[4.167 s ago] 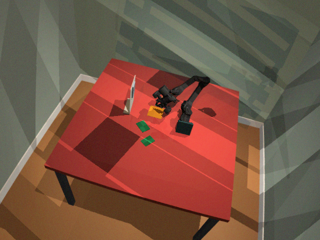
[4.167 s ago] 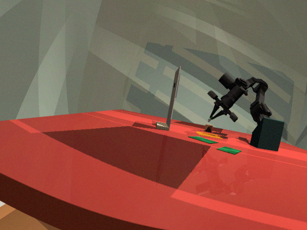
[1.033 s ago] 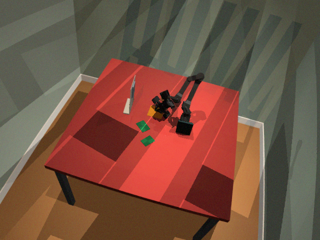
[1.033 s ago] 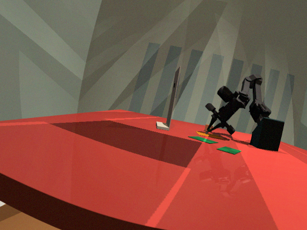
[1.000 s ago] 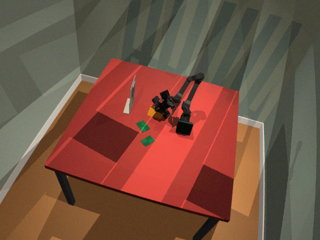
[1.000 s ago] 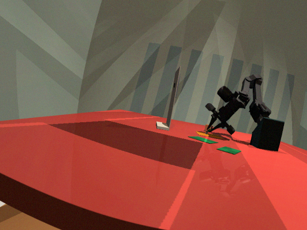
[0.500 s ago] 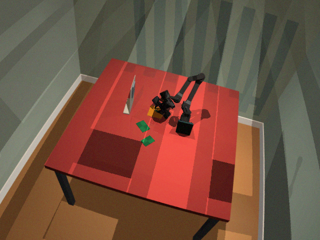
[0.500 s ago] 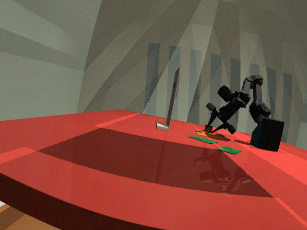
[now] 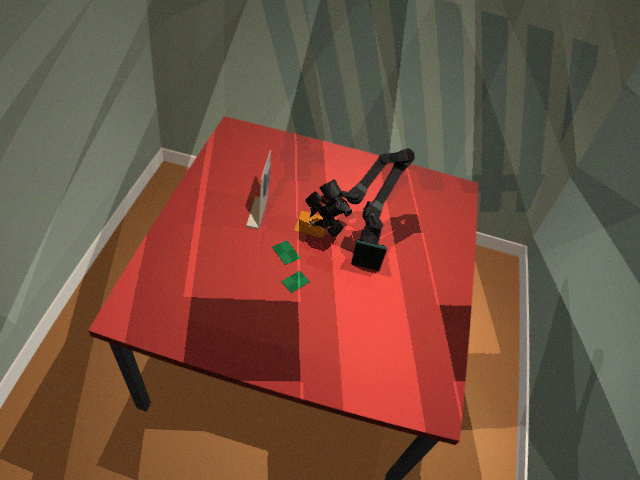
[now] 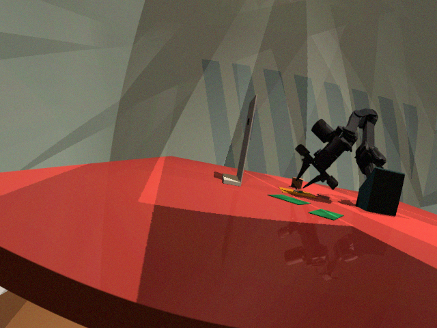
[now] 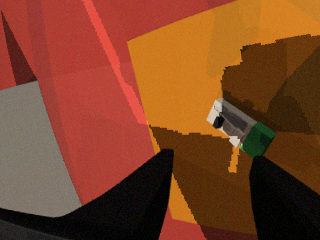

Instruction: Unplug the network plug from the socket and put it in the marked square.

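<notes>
The plug (image 11: 234, 123) (image 10: 299, 191), clear with a green end, lies on the orange marked square (image 11: 175, 90) (image 9: 305, 227) (image 10: 287, 190). It is out of the socket (image 10: 248, 121) in the upright grey panel (image 9: 262, 206) (image 10: 244, 148). My gripper (image 11: 212, 163) (image 9: 313, 219) (image 10: 300, 184) is part open, with nothing between its fingers. It points down at a slant, low over the square. In the wrist view the plug is just beyond the fingertips, its green end close to the right one. Whether they touch is not clear.
Two flat green patches (image 9: 285, 252) (image 9: 295, 281) lie in front of the orange square. The plug looks like a small brown block (image 10: 298, 182) at the fingertips in the exterior view. The arm's dark base (image 9: 369, 255) (image 10: 381, 192) stands to the right, the panel to the left.
</notes>
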`<state>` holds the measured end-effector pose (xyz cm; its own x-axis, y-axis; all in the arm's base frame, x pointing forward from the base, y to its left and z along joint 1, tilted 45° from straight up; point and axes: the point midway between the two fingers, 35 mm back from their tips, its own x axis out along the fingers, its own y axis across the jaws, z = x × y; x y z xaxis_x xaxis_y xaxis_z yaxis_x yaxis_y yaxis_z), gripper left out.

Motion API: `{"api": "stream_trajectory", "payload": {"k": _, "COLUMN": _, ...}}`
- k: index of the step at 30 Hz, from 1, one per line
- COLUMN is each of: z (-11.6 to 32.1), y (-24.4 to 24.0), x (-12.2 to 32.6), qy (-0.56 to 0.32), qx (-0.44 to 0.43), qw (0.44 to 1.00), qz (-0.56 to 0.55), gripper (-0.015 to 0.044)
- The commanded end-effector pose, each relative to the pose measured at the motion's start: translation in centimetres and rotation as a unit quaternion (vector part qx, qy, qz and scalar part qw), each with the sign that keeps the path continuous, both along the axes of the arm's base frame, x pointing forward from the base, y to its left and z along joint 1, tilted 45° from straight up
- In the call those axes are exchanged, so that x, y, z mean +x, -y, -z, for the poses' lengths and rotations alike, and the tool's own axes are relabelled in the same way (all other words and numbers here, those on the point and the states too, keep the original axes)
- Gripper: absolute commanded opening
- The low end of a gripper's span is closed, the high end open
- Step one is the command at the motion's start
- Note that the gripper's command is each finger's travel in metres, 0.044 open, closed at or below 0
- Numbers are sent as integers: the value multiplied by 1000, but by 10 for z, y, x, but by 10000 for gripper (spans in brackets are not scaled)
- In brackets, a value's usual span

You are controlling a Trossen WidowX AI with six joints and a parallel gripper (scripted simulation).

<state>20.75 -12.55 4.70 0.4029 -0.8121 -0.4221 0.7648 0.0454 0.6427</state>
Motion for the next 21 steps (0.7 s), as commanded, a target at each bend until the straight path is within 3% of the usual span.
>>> {"api": "stream_trajectory", "payload": {"k": 1, "z": -3, "y": -3, "x": 0, "qy": 4, "qx": -1, "qw": 1000, "qz": 2, "gripper": 156}}
{"api": "stream_trajectory", "payload": {"k": 21, "z": -8, "y": -15, "x": -3, "qy": 2, "qx": 2, "qw": 1000, "qz": 1, "gripper": 156}}
